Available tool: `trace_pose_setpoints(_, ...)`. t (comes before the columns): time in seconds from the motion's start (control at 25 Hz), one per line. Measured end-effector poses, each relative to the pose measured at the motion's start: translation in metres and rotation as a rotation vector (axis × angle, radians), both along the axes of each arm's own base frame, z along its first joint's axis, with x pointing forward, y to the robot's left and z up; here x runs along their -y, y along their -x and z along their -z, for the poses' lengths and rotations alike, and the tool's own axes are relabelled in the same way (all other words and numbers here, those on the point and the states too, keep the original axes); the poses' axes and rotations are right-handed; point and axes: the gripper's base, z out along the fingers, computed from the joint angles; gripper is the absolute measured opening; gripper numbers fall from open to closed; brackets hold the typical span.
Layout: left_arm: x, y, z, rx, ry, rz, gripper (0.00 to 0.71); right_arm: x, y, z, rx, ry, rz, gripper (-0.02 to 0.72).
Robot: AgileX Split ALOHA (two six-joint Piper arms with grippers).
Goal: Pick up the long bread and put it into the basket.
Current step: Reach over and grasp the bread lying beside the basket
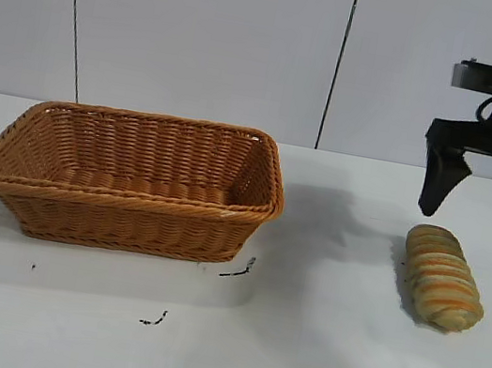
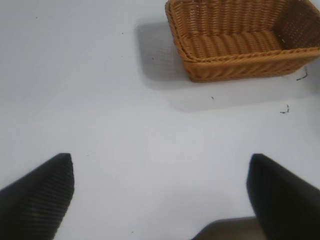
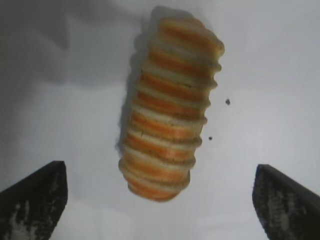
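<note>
The long bread [image 1: 442, 277], a tan loaf with orange-brown ridges, lies on the white table at the right. My right gripper [image 1: 482, 208] hangs open just above and behind it, empty. In the right wrist view the bread [image 3: 170, 105] lies between and beyond the wide-apart fingertips [image 3: 35, 197]. The orange-brown wicker basket [image 1: 127, 211] stands at the left of the table. It also shows in the left wrist view [image 2: 240, 65], far from my left gripper [image 2: 160, 192], which is open and empty over bare table. The left arm is out of the exterior view.
Small dark marks lie on the table in front of the basket [image 1: 238, 270] and nearer the front edge [image 1: 154, 318]. A white panelled wall [image 1: 206, 34] stands behind the table.
</note>
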Motion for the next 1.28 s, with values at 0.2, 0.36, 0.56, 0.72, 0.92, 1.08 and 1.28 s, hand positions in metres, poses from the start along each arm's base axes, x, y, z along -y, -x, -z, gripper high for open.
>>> trace_pose_setpoints(0.2, 0.000, 0.000, 0.000, 0.000, 0.000, 0.000, 0.692, 0.012, 0.000, 0.002, -0.034, 0.002, 0.044, 0.689)
trace_pose_setpoints(0.36, 0.000, 0.000, 0.000, 0.000, 0.000, 0.000, 0.692, 0.018, 0.000, 0.002, -0.045, 0.006, 0.056, 0.689)
trace_pose_setpoints(0.56, 0.000, 0.000, 0.000, 0.000, 0.000, 0.000, 0.692, 0.019, -0.003, 0.003, -0.008, 0.004, 0.059, 0.689)
trace_pose_setpoints(0.72, 0.000, 0.000, 0.000, 0.000, 0.000, 0.000, 0.692, 0.018, -0.005, 0.022, -0.046, 0.007, 0.057, 0.689)
trace_pose_setpoints(0.92, 0.000, 0.000, 0.000, 0.000, 0.000, 0.000, 0.692, 0.019, -0.003, 0.049, -0.123, 0.015, 0.047, 0.686)
trace_pose_setpoints(1.08, 0.000, 0.000, 0.000, 0.000, 0.000, 0.000, 0.692, 0.019, -0.004, 0.050, -0.122, 0.014, 0.048, 0.661)
trace_pose_setpoints(1.28, 0.000, 0.000, 0.000, 0.000, 0.000, 0.000, 0.692, 0.019, -0.003, 0.050, -0.128, 0.011, 0.047, 0.283)
